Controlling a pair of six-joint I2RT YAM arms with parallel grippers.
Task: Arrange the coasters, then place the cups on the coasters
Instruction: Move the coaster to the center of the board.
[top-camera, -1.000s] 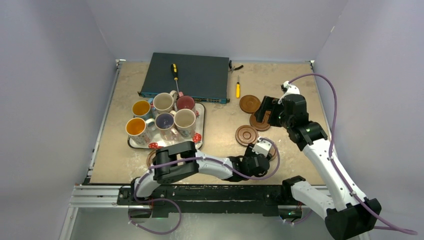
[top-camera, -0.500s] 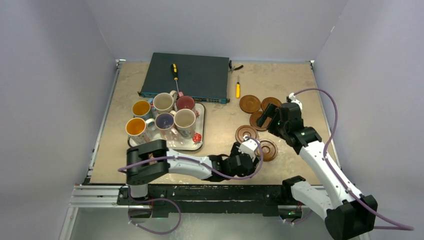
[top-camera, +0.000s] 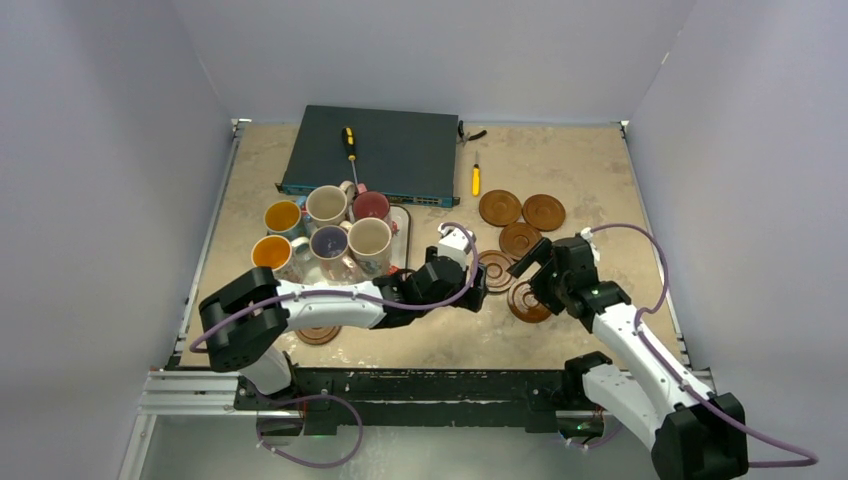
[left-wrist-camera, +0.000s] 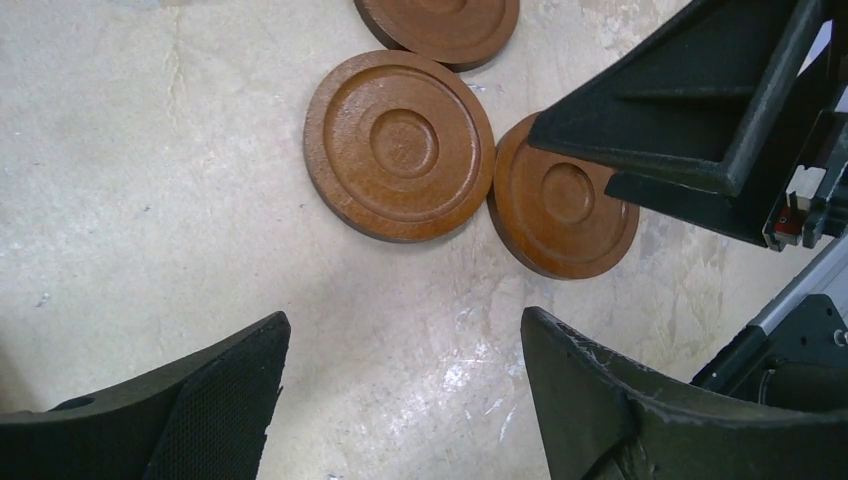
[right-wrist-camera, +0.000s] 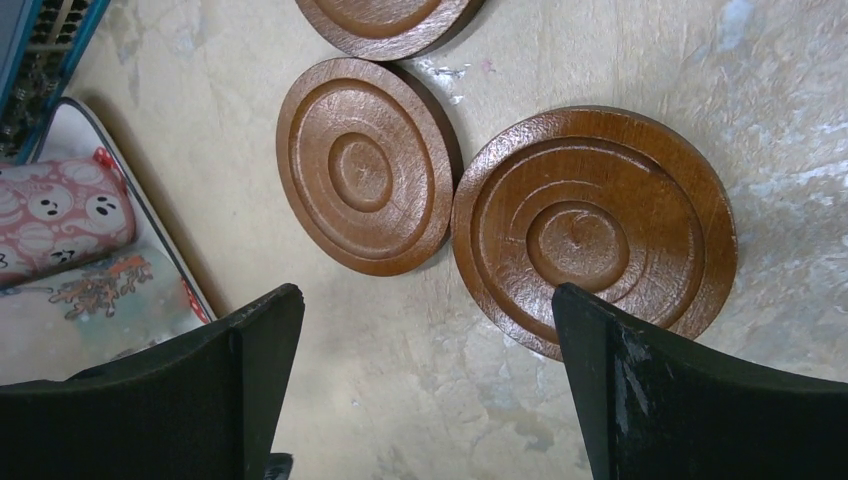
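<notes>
Left wrist view showed the left end effector (left-wrist-camera: 400, 330) released above table (left-wrist-camera: 150, 150), just short of two touching coasters (left-wrist-camera: 400, 145); the right end effector (right-wrist-camera: 428, 300) was released too.

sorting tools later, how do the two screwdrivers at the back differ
The larger screwdriver has a black and yellow handle; the smaller screwdriver looks all yellow. The larger lies on top of the dark blue box; the smaller lies on the bare table beside that box. Both lie flat, pointing roughly front to back.
</notes>
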